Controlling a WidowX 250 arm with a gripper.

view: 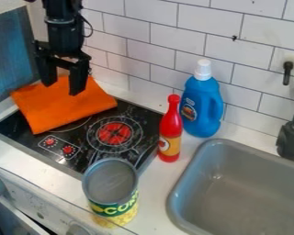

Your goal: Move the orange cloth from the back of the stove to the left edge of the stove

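My black gripper [63, 86] hangs at the upper left with its two fingers apart and nothing between them. Behind and below the fingertips lies an orange cloth [60, 108], spread over the back left part of the black stove top [82, 143]. Whether the fingertips touch the cloth, I cannot tell. Right of the stove a red bottle [170, 131] with a yellowish label stands upright. A blue jug [201, 108] with a white cap is upright just behind it. At the stove's front right edge stands a corn can [112, 195], its grey top facing up.
A grey sink [192, 183] takes up the lower right, with a black faucet [291, 142] at its right. The white tiled wall [174, 41] bounds the counter at the back. A blue panel [11, 55] stands at the left edge.
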